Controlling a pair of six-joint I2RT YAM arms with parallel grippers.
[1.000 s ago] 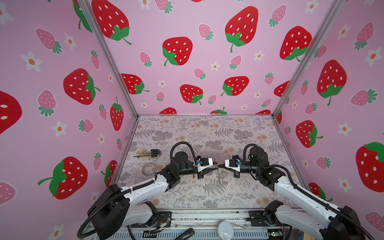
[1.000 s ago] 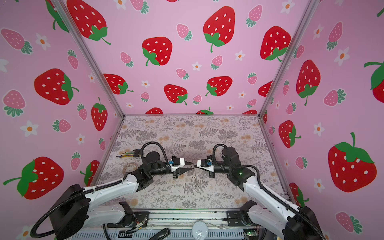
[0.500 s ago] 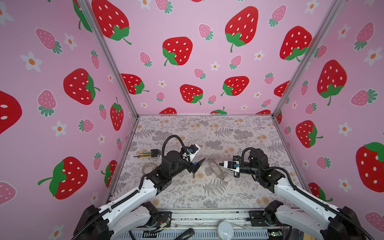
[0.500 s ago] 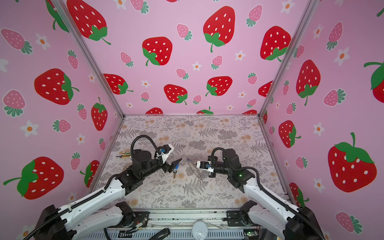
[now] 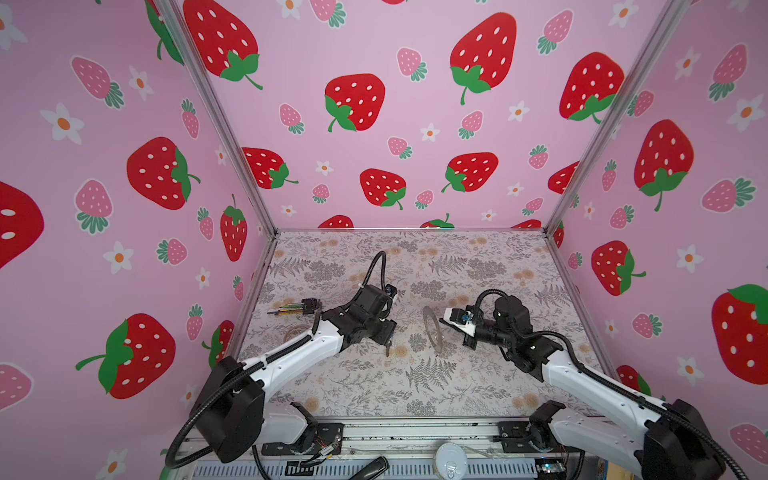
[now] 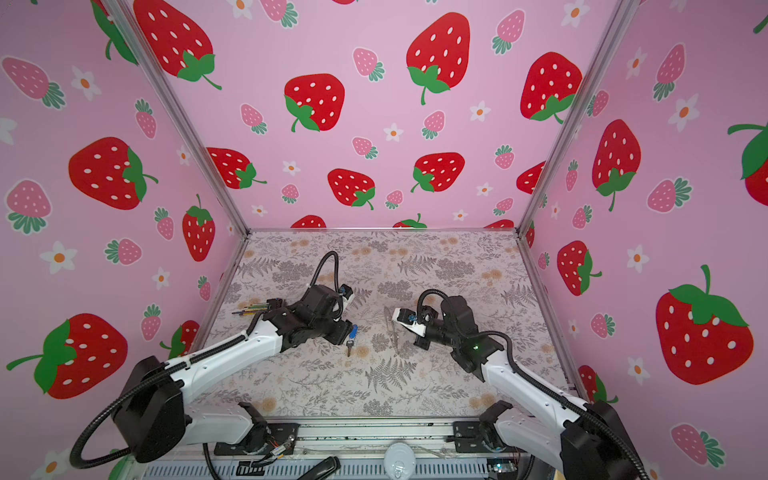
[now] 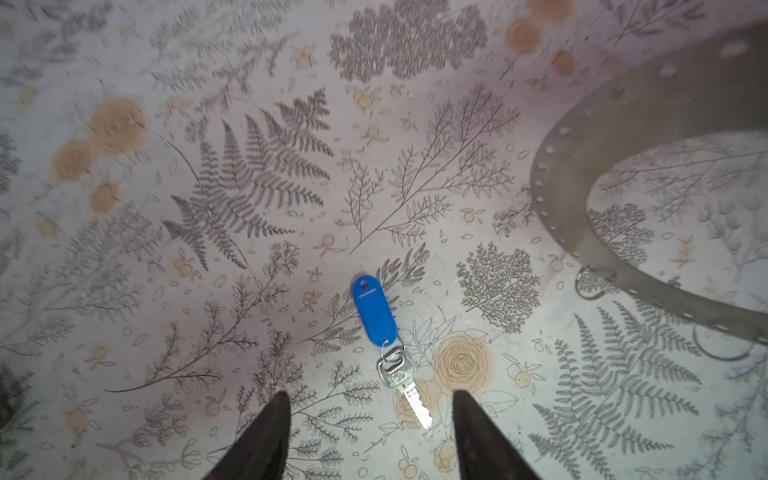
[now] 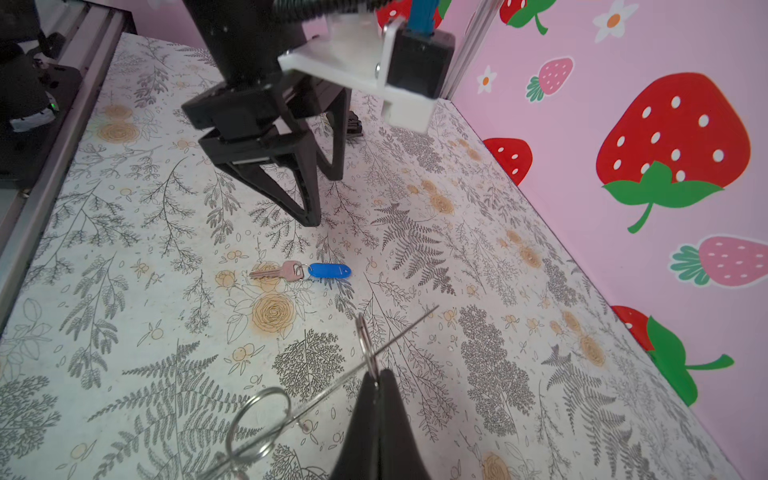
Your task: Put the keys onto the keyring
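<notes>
Top views first: the right gripper [image 5: 441, 326] is clamped onto the rim of the keyring [image 5: 427, 328], holding that big grey ring up on edge above the floral table [image 5: 415, 266]. The left gripper [image 6: 345, 330] points down at the table well to the left of it. The key [image 6: 352, 336] peeks out just past its tip, blue head towards the back wall and blade towards the front rail. A dark tool bundle [image 5: 297, 308] sits off by the left wall. In the left wrist view the two black fingers [image 7: 266, 436] are spread apart with nothing in them. The key [image 7: 374, 309] lies flat on the table, its blade end between the fingertips, and part of the keyring's band [image 7: 582, 166] with its tiny holes shows off to one side. In the right wrist view that gripper [image 8: 376, 380] is pinched tight on the keyring [image 8: 399, 334], seen edge-on as a thin line, with small split rings [image 8: 259, 424] dangling from it. Beyond it the key [image 8: 307, 271] rests on the table, and the left gripper [image 8: 322, 197] hangs above the table just past the key, jaws apart.
</notes>
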